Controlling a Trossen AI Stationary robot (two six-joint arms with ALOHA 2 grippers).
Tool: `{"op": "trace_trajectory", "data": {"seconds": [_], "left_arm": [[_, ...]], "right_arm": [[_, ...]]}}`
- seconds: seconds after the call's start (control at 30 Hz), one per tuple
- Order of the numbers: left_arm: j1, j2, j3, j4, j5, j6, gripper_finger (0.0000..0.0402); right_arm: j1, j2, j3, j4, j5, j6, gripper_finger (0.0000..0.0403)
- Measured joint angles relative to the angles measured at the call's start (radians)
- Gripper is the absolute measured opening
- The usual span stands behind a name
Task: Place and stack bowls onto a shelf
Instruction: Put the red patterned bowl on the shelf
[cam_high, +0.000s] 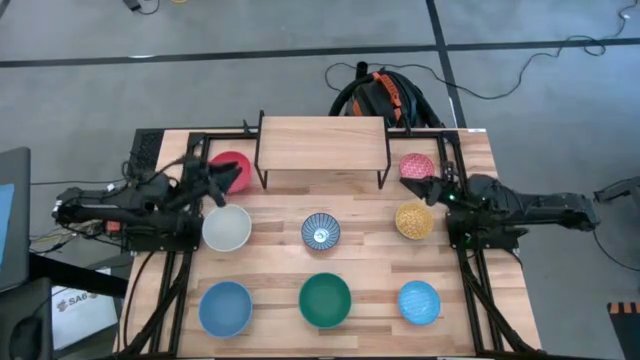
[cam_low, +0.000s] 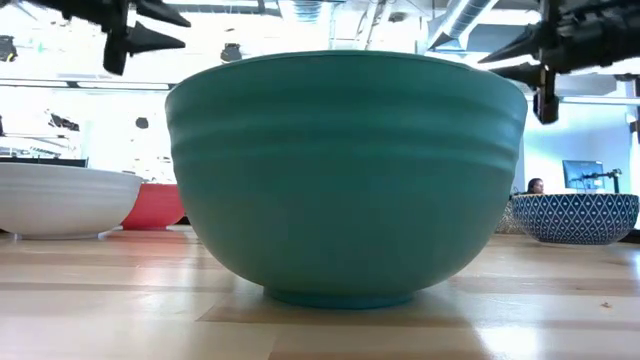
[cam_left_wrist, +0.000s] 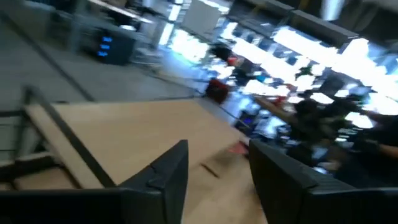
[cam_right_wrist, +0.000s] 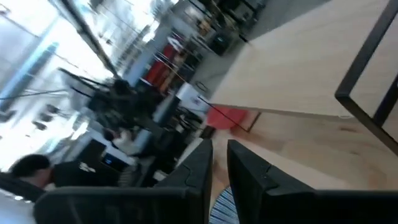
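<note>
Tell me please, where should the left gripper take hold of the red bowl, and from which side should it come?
Probably best by the rim. The red bowl sits upright and open, so one finger can go inside the wall and one outside, coming down from above. Its far side lies close to the shelf leg, so the freer side is the one facing the left gripper, which is open beside it.

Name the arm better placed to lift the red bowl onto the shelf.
Left. The left gripper, fingers open, hangs right beside the red bowl, next to the shelf. The right gripper sits across the table, between the pink bowl and yellow bowl.
</note>
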Motion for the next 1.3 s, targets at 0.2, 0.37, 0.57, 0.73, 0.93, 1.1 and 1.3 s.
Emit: {"op": "trace_trajectory", "data": {"seconds": [0.2,0.37,0.57,0.73,0.93,1.1,1.3], "left_arm": [[0.072,0.129,0.248,-0.319,0.016,-0.043,0.0163],[0.127,0.223,0.331,-0.385,0.019,-0.025,0.0163],[0.180,0.318,0.344,-0.382,0.065,-0.060,0.0163],[0.186,0.369,0.345,-0.385,0.164,-0.101,0.0163],[0.185,0.377,0.345,-0.407,0.222,-0.138,0.0162],[0.185,0.374,0.345,-0.453,0.221,-0.158,0.0162],[0.185,0.377,0.345,-0.461,0.221,-0.160,0.0162]], "right_arm": [[-0.106,0.193,0.263,-0.412,0.028,0.094,0.0109],[-0.299,0.371,0.472,-0.789,0.029,0.145,0.0123],[-0.556,0.581,0.568,-1.042,-0.023,0.070,0.0133],[-0.715,0.728,0.539,-1.058,-0.112,-0.032,0.0137],[-0.829,0.833,0.511,-1.042,-0.130,-0.105,0.0138],[-0.881,0.858,0.469,-0.966,-0.144,-0.105,0.0138],[-0.920,0.899,0.396,-0.892,-0.160,-0.098,0.0137]]}}
